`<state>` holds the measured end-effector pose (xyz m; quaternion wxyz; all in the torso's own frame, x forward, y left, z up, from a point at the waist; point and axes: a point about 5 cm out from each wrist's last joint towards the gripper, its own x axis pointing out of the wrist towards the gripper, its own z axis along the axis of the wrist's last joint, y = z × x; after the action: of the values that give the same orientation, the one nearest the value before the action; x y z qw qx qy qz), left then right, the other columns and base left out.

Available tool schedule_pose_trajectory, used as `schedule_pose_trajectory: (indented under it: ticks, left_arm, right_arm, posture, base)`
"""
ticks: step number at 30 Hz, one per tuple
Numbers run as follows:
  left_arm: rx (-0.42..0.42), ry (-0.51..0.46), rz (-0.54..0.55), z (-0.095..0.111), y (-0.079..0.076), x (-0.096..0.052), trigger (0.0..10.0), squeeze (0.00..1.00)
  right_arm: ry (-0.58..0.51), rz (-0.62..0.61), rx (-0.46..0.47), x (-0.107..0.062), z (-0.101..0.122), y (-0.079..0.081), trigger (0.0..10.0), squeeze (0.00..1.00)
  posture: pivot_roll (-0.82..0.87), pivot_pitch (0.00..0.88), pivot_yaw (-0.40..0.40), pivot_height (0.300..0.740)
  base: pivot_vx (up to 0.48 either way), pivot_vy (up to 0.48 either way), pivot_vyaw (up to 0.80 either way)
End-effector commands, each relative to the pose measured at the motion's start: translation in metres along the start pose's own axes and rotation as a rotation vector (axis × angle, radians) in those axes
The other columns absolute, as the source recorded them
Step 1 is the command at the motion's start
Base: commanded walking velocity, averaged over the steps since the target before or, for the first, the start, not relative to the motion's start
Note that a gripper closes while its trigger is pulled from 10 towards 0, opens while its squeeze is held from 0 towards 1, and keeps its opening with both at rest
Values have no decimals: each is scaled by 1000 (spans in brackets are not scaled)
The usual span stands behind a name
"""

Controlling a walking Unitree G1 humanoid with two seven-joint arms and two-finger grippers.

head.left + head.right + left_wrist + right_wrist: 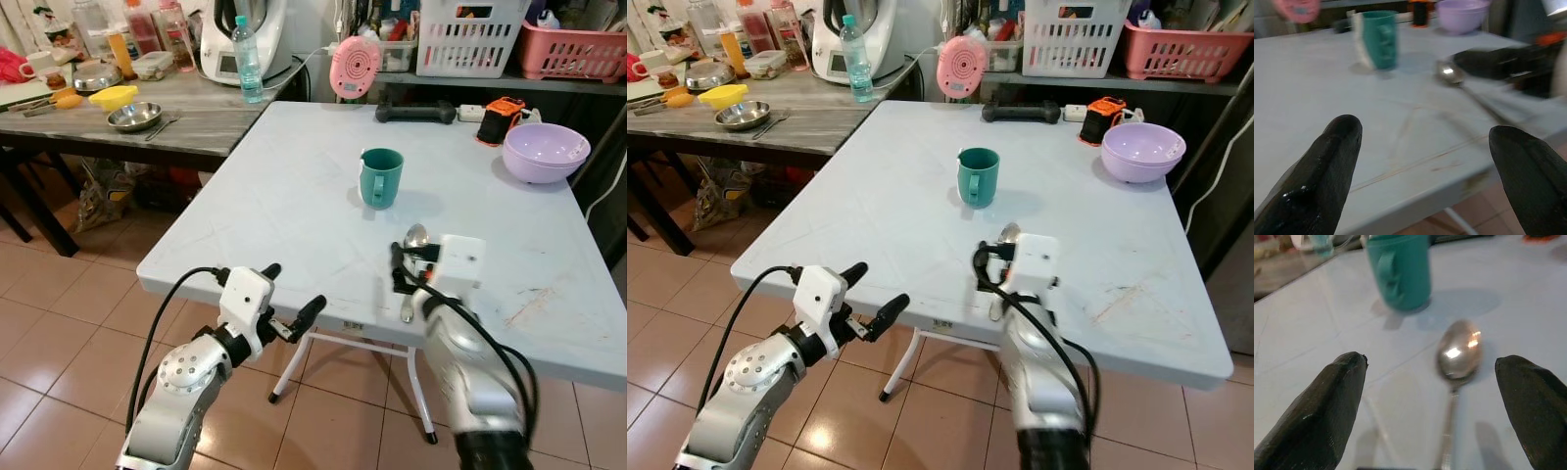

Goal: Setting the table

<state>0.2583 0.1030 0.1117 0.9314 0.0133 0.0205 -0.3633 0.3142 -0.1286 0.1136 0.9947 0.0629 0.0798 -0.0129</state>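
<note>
At the near edge of a white folding table [294, 186], in the lower centre of the frame, the robot's right gripper [1435, 396] hovers just over a shiny metal spoon [1457, 357], its two black fingers spread wide to either side of the handle and closed on nothing. The spoon lies flat, bowl pointing toward a teal ceramic mug [380, 177] that stands upright near it at mid-table. The left gripper [290, 304], lower left of the frame, hangs off the table's front edge, its jaws likewise apart and empty. A smooth lilac plastic bowl [545, 152] sits at the upper right corner of the table, well apart from the spoon.

The likely trouble lies in the spoon itself: thin, slick and flush against a hard, smooth tabletop, it gives blunt fingers little to bite on, and a closing pinch could skid it sideways or over the near edge. A forward reach that overshoots could also nudge the mug. The tabletop looks matte, lightly scuffed and scratched; the spoon's polished bowl throws back a bright highlight.
</note>
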Motion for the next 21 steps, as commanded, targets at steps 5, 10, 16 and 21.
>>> schedule_pose_trajectory:
  ticks: [5, 10, 16, 21]
  left_arm:
    - [-27, 8, -95, 4, -7, -1, 10000, 0]
    - [-30, 9, -124, 6, -8, 3, 10000, 0]
    - [-42, 14, -140, 5, -8, 6, 10000, 0]
    - [-52, 21, -149, 2, -8, 1, 10000, 0]
  right_arm:
    - [111, -88, 66, 19, -4, 10, 10000, 0]
    - [78, -124, 39, 27, 5, 14, 10000, 0]
    - [123, -168, 38, 33, 1, 11, 10000, 0]
    - [198, -218, 86, 35, -12, 2, 10000, 0]
  posture:
    - [-29, 41, 73, 740]
    - [-32, 41, 69, 740]
    - [-36, 40, 66, 740]
    - [-38, 40, 66, 740]
  base:
    - [0, 0, 0]
    - [0, 0, 0]
    - [0, 0, 0]
    - [0, 0, 0]
